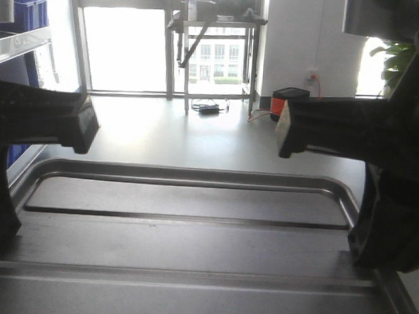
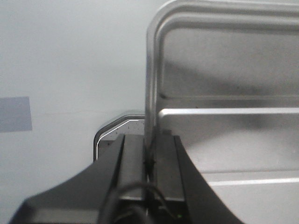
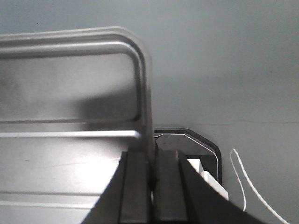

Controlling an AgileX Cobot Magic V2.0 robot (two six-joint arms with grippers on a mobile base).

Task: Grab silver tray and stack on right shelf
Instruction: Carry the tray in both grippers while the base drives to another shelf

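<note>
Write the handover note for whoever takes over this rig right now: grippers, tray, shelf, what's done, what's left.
Left gripper: shut on the left rim of the silver tray.
Right gripper: shut on the tray's right rim.
Silver tray: held between both arms, roughly level, open side up, with the grey floor showing beyond it.
Right shelf: no roller rack shows in any view.
Done: the tray is grabbed with both grippers.
Left: find the right shelf, carry the tray there, stack it and release.
</note>
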